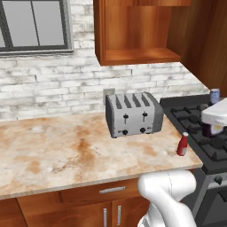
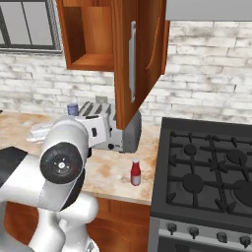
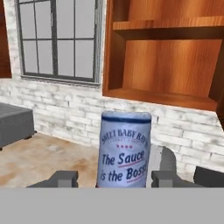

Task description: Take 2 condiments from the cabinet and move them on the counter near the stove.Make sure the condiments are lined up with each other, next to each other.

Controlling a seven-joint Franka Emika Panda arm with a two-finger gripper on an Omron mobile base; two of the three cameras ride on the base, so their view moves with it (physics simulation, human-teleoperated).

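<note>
Now we see our hand closed on the sauce bottle, a finger on each side of its label, the bottle upright with its bluish cap up. From the left base view the bottle's cap shows above the white wrist, over the stove. The red bottle stands upright on the worktop, near its front edge and just beside the stove, in front of the toaster. Above, the cabinet is open, its shelf bare. The right base view shows its door swung out over the toaster.
</note>
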